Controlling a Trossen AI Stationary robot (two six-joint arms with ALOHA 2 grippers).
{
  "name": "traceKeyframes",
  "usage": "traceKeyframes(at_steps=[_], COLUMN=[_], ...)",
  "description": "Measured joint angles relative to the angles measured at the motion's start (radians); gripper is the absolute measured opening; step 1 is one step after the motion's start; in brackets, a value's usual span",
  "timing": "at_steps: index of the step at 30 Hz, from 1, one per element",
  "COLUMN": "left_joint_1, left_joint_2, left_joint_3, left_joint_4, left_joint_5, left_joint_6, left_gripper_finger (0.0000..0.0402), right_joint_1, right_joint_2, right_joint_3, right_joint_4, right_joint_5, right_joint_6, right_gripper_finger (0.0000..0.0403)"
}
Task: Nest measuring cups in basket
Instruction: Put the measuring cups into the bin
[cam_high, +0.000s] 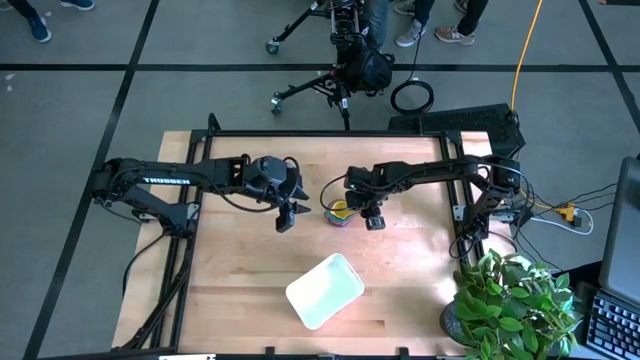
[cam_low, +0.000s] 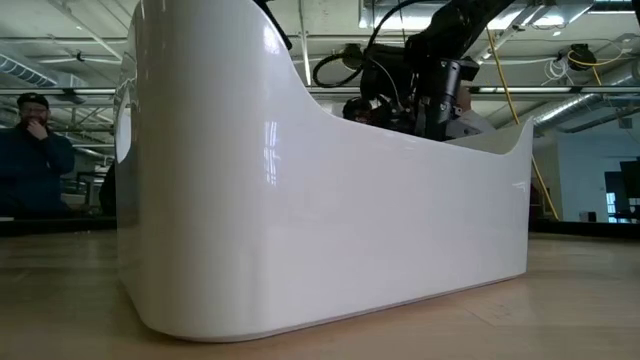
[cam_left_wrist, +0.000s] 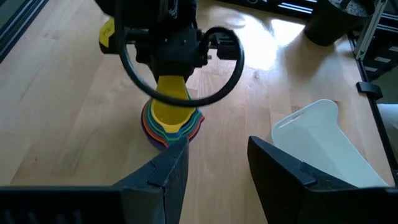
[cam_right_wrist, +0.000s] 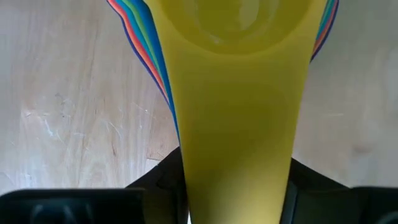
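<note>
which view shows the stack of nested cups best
The left wrist view: the stack of nested coloured plastic measuring cups shows mostly on the wood, yellow on top. The right wrist view shows only the yellow handle and coloured rims; the high view a small speck; the low view hides it behind the white tub.

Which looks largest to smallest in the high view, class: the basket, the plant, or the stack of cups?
1. Plant, bottom right corner, the largest patch.
2. Basket, clearly smaller than the plant.
3. Stack of cups, smallest, partly hidden under the right claw.
</note>
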Motion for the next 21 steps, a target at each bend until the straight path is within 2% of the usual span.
traceKeyframes(at_steps=[13, 21], left_joint_1=[0.002, 0.003], left_joint_2=[0.0, -0.084], left_joint_3=[0.0, -0.005], left_joint_4=[-0.053, -0.167], left_joint_5=[-0.022, -0.115], left_joint_6=[0.022, 0.031], left_gripper_finger=[0.0168, 0.0168], right_joint_1=[0.0, 0.021], right_joint_2=[-0.087, -0.138], right_joint_3=[0.0, 0.0], right_joint_4=[-0.018, -0.032], right_joint_5=[-0.003, -0.005], right_joint_6=[0.0, 0.0], right_gripper_finger=[0.0125, 0.0125])
